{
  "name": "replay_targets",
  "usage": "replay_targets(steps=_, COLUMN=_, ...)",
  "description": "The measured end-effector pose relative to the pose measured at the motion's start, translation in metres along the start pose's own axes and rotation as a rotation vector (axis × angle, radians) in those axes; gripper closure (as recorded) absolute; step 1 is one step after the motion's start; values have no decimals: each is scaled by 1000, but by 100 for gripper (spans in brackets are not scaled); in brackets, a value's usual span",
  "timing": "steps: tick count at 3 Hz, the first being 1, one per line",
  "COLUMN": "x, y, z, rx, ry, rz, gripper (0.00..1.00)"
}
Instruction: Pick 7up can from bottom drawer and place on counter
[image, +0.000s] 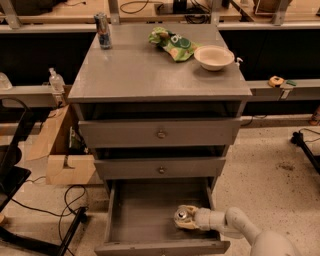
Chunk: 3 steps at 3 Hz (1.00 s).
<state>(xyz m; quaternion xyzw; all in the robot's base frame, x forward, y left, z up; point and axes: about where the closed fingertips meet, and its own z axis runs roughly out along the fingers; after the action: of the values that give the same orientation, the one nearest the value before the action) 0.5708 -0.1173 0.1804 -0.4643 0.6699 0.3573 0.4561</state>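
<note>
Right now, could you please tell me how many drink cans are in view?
2: the 7up can sits in the bottom drawer at the claw; a taller dark can stands on the counter, back-left. The two upper drawers could hide more.

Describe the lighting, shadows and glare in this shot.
Camera view: overhead light leaves a soft sheen on the counter; dark shadow fills the gaps under it and between the upper drawers; the bottom drawer is dim toward its back; the top of the 7up can glints, with the gripper at it near the drawer's front.
</note>
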Motion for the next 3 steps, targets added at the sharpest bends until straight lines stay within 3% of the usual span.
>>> replay_targets(steps=1, x=0, y=1, z=2, rx=-4, ry=-2, rz=1, gripper=94)
replay_targets(steps=3, x=-11, y=9, z=2, rx=-14, ry=-2, rz=3, gripper=100)
